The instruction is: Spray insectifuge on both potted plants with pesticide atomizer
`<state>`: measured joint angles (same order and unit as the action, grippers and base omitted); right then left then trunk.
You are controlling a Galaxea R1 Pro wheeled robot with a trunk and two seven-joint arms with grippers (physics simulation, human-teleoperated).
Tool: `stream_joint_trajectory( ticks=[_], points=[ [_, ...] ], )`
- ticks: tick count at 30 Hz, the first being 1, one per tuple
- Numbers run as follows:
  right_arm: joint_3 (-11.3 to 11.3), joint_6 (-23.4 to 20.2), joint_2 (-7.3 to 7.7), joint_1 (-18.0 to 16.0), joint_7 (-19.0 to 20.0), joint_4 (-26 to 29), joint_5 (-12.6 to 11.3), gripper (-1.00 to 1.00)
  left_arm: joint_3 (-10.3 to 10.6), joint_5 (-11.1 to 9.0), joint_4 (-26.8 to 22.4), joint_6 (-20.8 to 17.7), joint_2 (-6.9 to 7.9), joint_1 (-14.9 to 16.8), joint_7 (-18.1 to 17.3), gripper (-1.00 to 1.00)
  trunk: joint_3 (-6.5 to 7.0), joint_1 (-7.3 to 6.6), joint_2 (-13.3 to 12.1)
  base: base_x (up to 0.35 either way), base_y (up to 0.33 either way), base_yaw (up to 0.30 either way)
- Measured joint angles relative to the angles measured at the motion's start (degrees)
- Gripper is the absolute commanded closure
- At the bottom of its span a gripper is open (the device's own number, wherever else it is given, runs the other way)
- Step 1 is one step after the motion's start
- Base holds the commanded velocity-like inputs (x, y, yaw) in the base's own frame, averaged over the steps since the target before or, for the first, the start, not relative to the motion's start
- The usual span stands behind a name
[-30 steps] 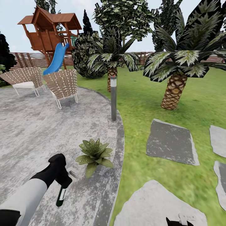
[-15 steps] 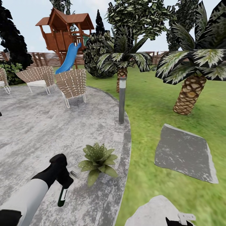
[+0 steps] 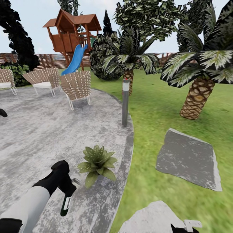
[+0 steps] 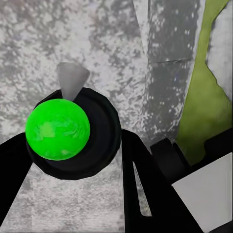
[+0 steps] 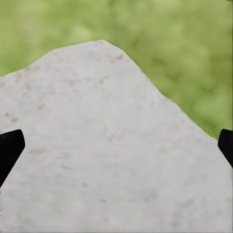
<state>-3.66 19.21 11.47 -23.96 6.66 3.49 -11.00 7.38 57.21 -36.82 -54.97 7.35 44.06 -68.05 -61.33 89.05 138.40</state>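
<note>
Dark-green bottle with the whitish upper part, that's the pesticide atomizer point(image 3: 65, 204), and it's hanging bottom-down from the left gripper point(image 3: 66, 191), whose jaws are clamped on its top end. From the left wrist camera you look straight down it: a bright green round end point(image 4: 58, 129) sitting in a black collar, with the black fingers point(image 4: 145, 179) on either side and a little grey nozzle tip poking out past it.

Just beside the atomizer sits one potted plant point(image 3: 96, 161), a low rosette of speckled pointed leaves, on the round grey patio point(image 3: 38, 136) close to its curved edge. Beyond the plant along that same edge stands a grey bollard lamp post point(image 3: 125, 102).

Past the patio's edge it's all lawn point(image 3: 152, 106), with a flat stepping stone point(image 3: 186, 159) out there and a palm point(image 3: 196, 87) with a scaly brown trunk beyond it. Wicker chairs point(image 3: 76, 86) sit on the far side of the patio, then a wooden playhouse point(image 3: 72, 32) with a blue slide and the slatted fence behind.

Right gripper point(image 3: 185, 228) hovers over another pale stepping stone point(image 5: 97, 145) nearest the robot, jaws spread wide with nothing in them.
</note>
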Motion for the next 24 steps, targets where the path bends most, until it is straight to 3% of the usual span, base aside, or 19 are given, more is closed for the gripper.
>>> stream_joint_trajectory(
  ticks=[5,10,24],
  points=[
    [0.0,0.0,0.01,0.0,0.0,0.0,0.0,-1.00,-0.2,0.2,2.0,0.0,0.31,-1.6,0.1,1.00,0.00,0.00,0.0,-0.004,-0.004,0.253],
    [0.1,0.0,0.11,0.0,0.0,0.0,0.0,-1.00,-0.4,0.2,1.8,0.0,0.14,-2.0,0.1,1.00,0.00,-0.02,0.0,0.068,0.000,0.070],
    [0.0,0.0,0.48,0.0,0.0,-0.2,0.1,-1.00,-0.3,0.2,1.5,0.1,-0.06,-2.0,0.1,1.00,0.00,-0.04,0.0,0.304,-0.061,0.002]
  ],
)
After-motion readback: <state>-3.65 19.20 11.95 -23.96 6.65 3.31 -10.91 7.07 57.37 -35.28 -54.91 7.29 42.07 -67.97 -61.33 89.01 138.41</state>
